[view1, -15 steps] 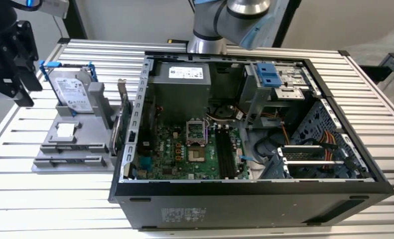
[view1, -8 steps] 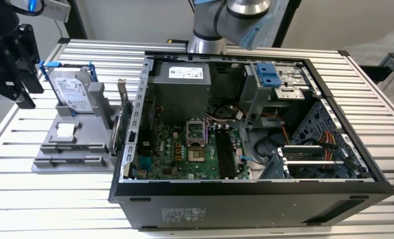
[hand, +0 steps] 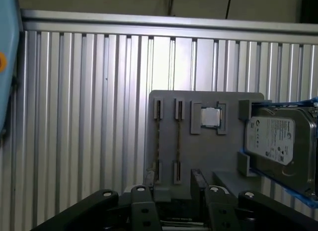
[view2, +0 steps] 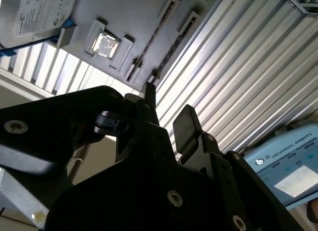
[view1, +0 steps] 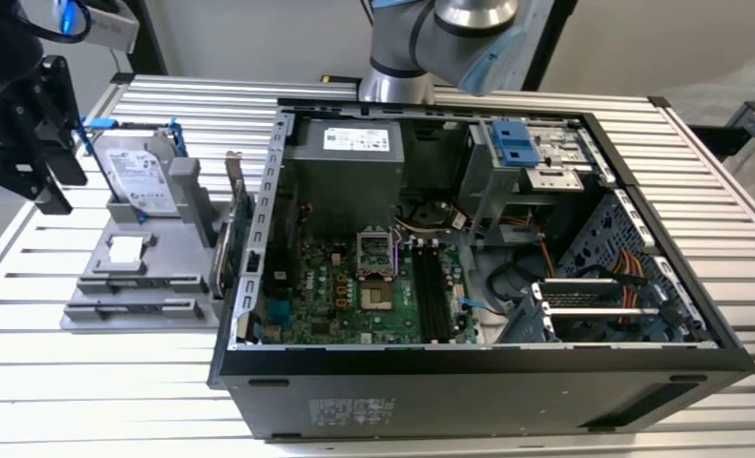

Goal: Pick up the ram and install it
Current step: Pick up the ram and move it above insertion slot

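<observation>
Over ribbed table (hand: 74,116), black tool (view2: 166,111)

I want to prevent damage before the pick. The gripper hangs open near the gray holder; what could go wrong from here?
1. The ram stands on edge close beside a second stick. The open gripper might catch both, or slip off the thin edge.
2. The processor chip and the hard drive share the gray holder. A skewed descent could strike them.
</observation>
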Controlling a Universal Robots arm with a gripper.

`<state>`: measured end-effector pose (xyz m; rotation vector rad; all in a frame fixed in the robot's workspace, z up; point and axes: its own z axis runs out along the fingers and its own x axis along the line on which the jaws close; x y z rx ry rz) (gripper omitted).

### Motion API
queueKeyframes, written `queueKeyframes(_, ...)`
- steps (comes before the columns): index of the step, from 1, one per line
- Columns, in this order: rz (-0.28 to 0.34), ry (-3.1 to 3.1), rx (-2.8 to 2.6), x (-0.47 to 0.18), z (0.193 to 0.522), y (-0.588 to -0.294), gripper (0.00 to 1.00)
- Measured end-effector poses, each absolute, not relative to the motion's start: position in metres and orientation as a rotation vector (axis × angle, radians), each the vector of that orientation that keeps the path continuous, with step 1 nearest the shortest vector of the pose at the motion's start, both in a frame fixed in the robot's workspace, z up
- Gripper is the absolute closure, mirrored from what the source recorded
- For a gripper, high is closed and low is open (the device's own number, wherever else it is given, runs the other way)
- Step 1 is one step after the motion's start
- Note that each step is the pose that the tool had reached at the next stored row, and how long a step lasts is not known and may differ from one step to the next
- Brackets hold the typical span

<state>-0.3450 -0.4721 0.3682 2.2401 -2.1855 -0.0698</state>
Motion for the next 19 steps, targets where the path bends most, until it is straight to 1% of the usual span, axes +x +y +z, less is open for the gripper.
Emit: queueKeyframes(19,-0.066,-2.184,2.238,-0.345,0.351,-0.472,1.0)
